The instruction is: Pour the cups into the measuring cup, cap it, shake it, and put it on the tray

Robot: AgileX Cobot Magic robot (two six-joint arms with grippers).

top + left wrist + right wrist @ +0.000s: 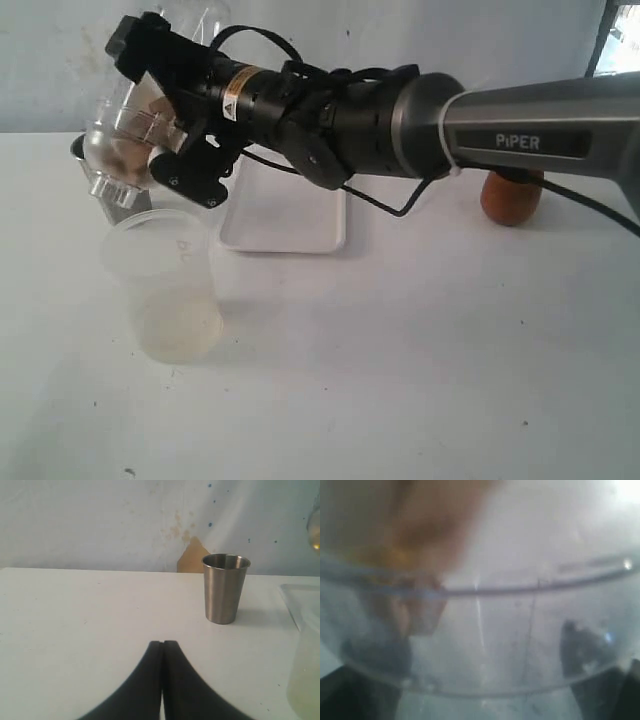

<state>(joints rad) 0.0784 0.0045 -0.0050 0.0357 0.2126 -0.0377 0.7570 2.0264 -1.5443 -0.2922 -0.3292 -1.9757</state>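
R gripper (160, 105) was clamped on the measuring cup (125, 125), one jaw on each side of the clear body, which was held up off the table (420, 350). The cup sat tilted in the jaws: rounded base stuck up past the upper jaw, cap (112, 185) pointed down and out past the lower jaw. We saw brownish stuff thru the wall near the cap end; the R wrist view was too blurry to say more, just clear plastic filling the space betw. the pads.

Frosted tub (165, 290) stood upright just below the R jaws, under the cap end, not touching it. Tray (285, 215) lay flat on the wrist side of those jaws, partly under the arm. Wooden cup (512, 197) stood well apart from the jaws, back by the forearm.

L gripper (162, 650) had its jaws pressed together w/ nothing betw. them. Steel tumbler (226, 587) stood upright ahead of the L jaws and off to one side, clear of them.
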